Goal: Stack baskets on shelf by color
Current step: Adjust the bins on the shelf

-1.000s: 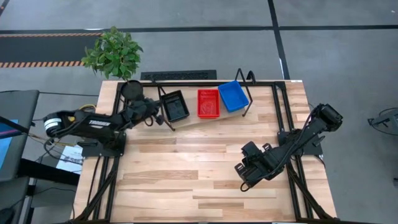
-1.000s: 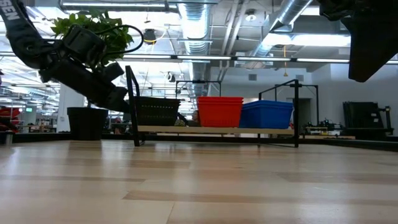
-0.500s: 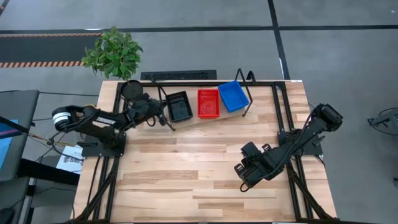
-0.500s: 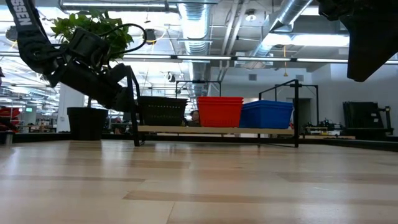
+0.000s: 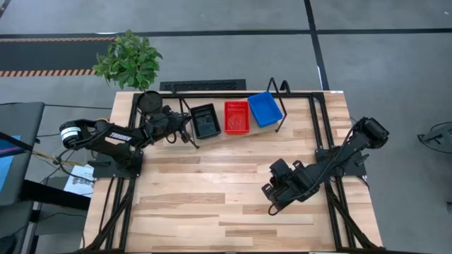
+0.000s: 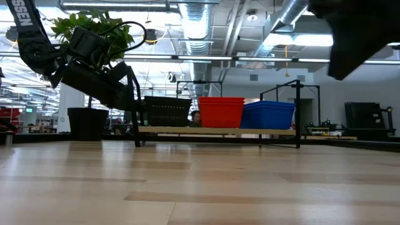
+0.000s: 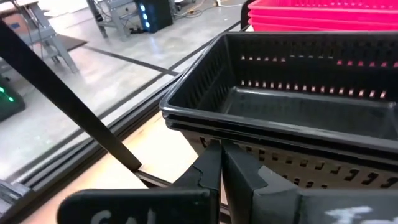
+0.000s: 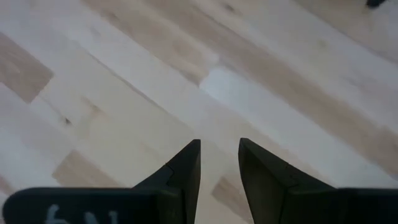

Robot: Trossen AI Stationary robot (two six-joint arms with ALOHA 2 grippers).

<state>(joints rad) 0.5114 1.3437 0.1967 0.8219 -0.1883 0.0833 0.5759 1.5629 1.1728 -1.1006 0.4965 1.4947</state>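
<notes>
Perforated plastic baskets on the wooden shelf [image 5: 212, 137]: black stack [image 5: 204, 120] (seemingly three), left jaws [image 5: 185, 129] together beside it; right jaws [image 5: 272, 202] slightly spread.

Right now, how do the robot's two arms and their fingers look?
Both arms are dark, jointed and slender. The left arm carries white lettering along its link and a white ring at its elbow. In its wrist view the right gripper has two black, wedge-shaped fingers above a block with pale markings.

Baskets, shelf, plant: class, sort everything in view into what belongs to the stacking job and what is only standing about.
Belongs to the job: black baskets, red baskets, blue baskets, shelf, left gripper, right gripper over bare table.

Standing about: plant.
</notes>
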